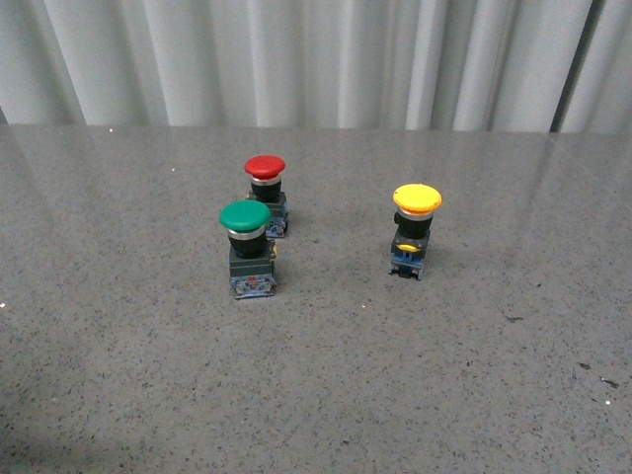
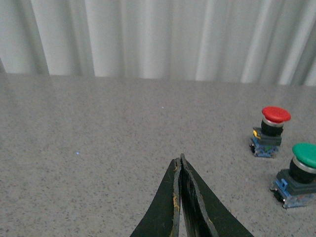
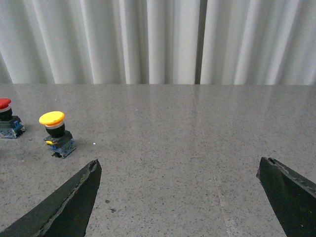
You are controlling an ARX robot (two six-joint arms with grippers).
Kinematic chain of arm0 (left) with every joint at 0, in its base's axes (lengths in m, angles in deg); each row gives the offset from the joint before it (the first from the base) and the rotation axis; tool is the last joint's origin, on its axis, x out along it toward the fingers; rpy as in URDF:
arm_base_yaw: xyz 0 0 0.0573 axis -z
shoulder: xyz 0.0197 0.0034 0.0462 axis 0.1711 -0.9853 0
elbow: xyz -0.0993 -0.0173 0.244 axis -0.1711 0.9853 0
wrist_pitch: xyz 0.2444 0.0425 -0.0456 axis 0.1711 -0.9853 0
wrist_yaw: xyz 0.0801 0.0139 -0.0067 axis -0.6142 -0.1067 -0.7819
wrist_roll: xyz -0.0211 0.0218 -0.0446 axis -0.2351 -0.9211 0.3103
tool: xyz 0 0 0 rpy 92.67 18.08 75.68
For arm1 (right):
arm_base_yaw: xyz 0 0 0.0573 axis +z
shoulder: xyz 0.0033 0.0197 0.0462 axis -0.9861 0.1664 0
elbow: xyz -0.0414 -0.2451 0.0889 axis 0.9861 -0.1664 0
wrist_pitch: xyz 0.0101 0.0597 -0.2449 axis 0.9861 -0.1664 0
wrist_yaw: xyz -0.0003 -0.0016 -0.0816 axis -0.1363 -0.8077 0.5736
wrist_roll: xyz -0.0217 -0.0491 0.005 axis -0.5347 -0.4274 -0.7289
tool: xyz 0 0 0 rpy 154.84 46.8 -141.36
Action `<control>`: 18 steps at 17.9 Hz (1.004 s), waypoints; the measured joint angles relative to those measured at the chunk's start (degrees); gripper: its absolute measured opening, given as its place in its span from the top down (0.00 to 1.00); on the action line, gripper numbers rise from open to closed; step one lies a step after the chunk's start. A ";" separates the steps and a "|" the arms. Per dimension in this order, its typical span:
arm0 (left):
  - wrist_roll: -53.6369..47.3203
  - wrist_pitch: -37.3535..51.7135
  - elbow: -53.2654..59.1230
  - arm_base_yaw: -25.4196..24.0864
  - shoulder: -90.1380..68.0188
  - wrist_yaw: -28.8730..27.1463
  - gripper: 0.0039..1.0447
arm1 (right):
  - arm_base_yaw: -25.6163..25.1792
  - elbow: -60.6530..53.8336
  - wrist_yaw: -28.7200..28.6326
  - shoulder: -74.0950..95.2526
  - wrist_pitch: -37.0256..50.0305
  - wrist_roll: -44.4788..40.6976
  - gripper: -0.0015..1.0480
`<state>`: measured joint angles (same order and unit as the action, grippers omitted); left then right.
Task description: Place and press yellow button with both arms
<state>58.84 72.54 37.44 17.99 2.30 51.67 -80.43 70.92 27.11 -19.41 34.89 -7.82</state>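
Neither arm shows in the front view, so the wrist cameras are the only look at the claws. The left gripper (image 2: 180, 162) is clenched, its two thin black fingers pressed tip to tip with nothing between them. It hangs over bare grey speckled table (image 1: 118, 375).

Beyond that claw stand two of the buttons. The green button (image 1: 245, 247) is the leftmost of the three and sits upright on its dark base, nearer the robot. The red button (image 1: 266, 193) is just behind it and slightly to its right, also upright. From the left wrist view a small gap of tabletop shows between them, so they are close but not touching.

The yellow button (image 1: 416, 229) stands alone, well apart from that pair, to their right. It is upright, its yellow mushroom cap on top, the black neck under it and the blue-black base flat on the table. Nothing touches it.

The right gripper (image 3: 178, 168) is released. Its two black fingers are spread wide, with only open tabletop between them. It grasps nothing. The yellow button shows in its view, farther out on the table and clear of the nearer finger.

A pale pleated curtain (image 1: 316, 59) hangs along the far edge of the table.
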 joint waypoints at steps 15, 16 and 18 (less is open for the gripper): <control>-0.02 -30.47 5.09 -8.09 37.22 8.46 0.99 | 0.00 0.00 0.00 0.00 0.00 0.00 0.06; -0.04 -32.15 5.09 -8.09 39.21 8.46 0.99 | 0.00 0.00 0.00 0.00 0.00 0.00 0.06; -0.02 -35.58 5.09 -8.09 42.56 8.46 0.99 | 0.00 0.00 0.02 0.00 0.00 0.00 0.06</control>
<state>58.82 36.96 42.53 9.91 44.85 60.13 -80.43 70.92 27.13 -19.41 34.89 -7.82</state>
